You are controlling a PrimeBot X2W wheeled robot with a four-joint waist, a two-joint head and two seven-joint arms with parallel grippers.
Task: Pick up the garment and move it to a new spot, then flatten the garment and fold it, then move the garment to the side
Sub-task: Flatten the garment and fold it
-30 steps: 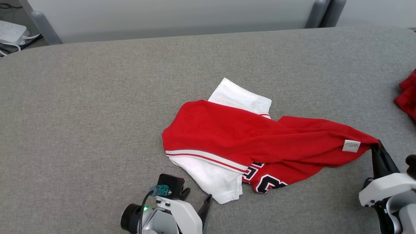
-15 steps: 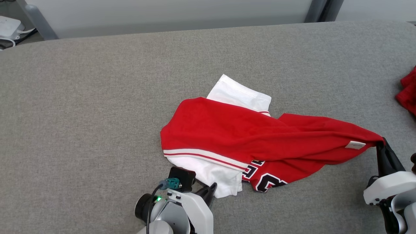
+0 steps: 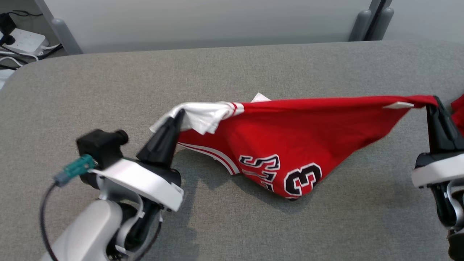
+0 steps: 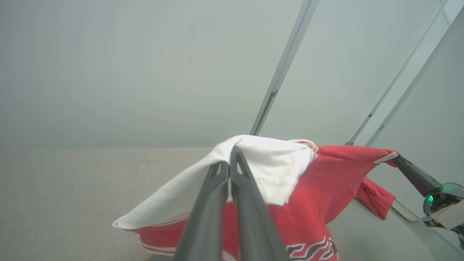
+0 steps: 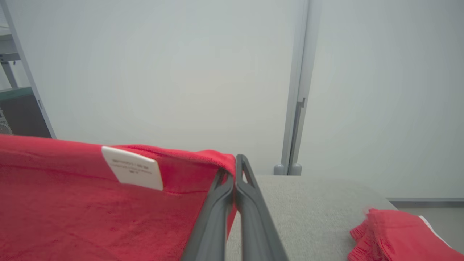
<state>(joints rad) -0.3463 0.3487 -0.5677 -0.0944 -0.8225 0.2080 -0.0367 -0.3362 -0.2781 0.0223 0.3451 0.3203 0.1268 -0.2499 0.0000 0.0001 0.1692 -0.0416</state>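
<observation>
Nearest you, the left gripper [image 3: 177,116] is pinched tight on the white sleeve [image 3: 203,114] of the garment [image 3: 290,127]. Out at your right, the right gripper [image 3: 434,101] is clamped just as firmly on a red corner beside the small white label [image 3: 398,105]. With the two holds at opposite ends, the top edge runs nearly straight between the arms, so the red body hangs open below it instead of bunching. That reads as the carry to a new spot, and it should help you lay the garment flat. Watch the lowest point, where the black and white numerals [image 3: 302,179] sag. It is at the table [image 3: 253,65] or just above it, and you cannot tell which from here, so it may drag if you travel low. The table is a grey woven pad with rounded corners. Another red cloth [image 3: 459,108] lies at its right edge, just behind the right gripper, so steer clear of it. Beyond the table stand a pale wall [image 3: 217,18], grey posts [image 3: 360,23], and a white power strip [image 3: 25,40] with cables at the far left.
</observation>
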